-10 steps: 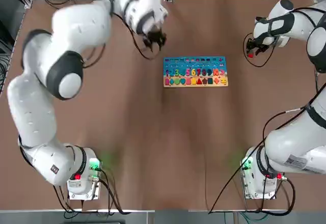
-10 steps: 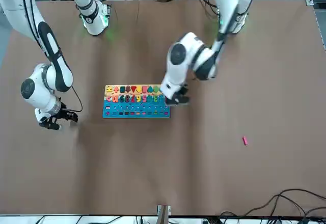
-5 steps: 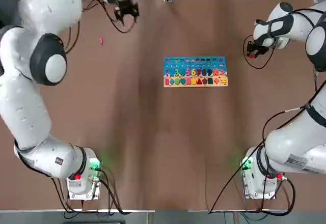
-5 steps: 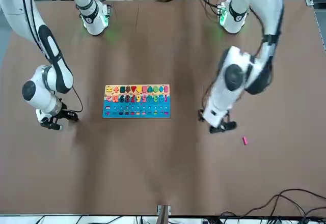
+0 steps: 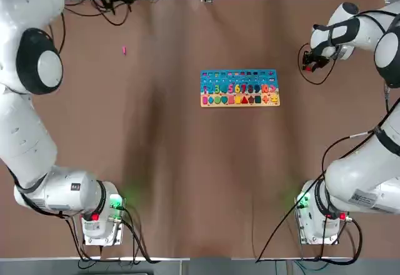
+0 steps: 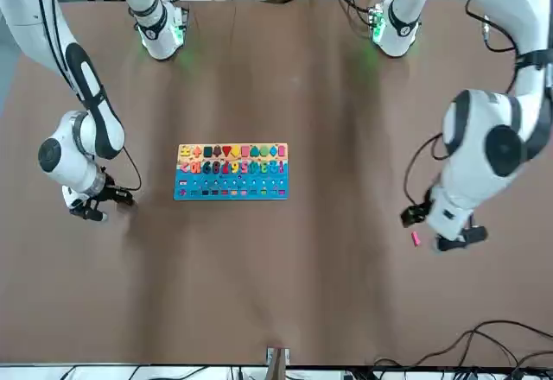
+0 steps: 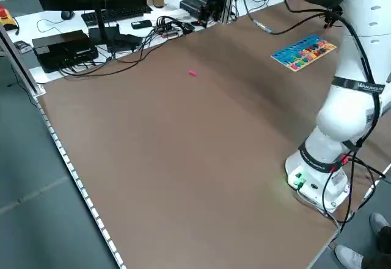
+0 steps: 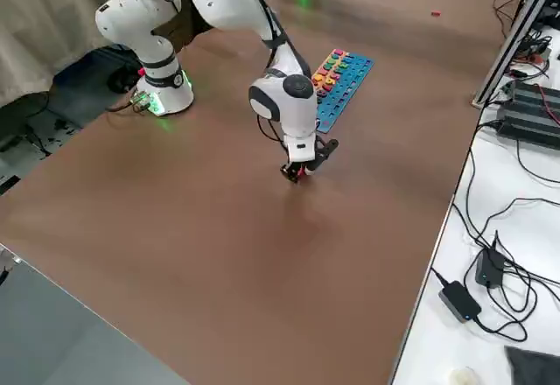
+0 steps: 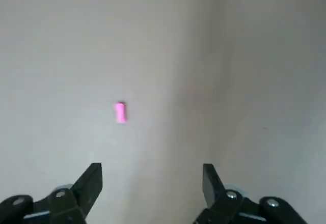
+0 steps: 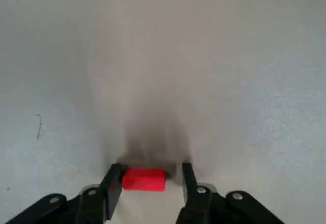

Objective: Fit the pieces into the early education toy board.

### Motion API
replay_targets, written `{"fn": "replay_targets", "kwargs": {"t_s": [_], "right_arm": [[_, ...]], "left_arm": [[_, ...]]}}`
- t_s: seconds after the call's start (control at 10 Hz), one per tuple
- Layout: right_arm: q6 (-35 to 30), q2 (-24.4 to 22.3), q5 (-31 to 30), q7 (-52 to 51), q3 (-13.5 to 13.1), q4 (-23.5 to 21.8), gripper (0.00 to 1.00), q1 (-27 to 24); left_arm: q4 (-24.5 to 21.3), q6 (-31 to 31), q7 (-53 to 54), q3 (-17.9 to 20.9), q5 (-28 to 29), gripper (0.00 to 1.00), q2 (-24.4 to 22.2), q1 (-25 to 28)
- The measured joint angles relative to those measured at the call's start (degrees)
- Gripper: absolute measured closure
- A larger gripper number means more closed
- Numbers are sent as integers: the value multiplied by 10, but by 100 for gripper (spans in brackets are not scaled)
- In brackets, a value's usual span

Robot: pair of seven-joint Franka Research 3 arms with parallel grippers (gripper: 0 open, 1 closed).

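Between the open right jaws point(image 10: 153, 188) lies a red piece point(image 10: 144, 179).

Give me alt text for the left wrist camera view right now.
A small pink toy piece lies alone on the plain tabletop, beyond the left hand, whose two black fingers stand wide open with nothing between them. A soft shadow falls across the tabletop.
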Motion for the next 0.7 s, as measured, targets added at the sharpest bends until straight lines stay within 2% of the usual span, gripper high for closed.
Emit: {"fn": "replay_targets", "kwargs": {"t_s": [0.2, 0.4, 0.7], "right_arm": [[-2, 0, 0, 12, 1, 1, 46, 1], [-4, 0, 0, 16, 2, 2, 48, 1], [-4, 0, 0, 20, 2, 4, 48, 1]], "left_arm": [[8, 2, 14, 0, 33, 7, 10, 41], [28, 3, 31, 0, 40, 7, 39, 62], [43, 55, 32, 0, 43, 7, 101, 78]]}}
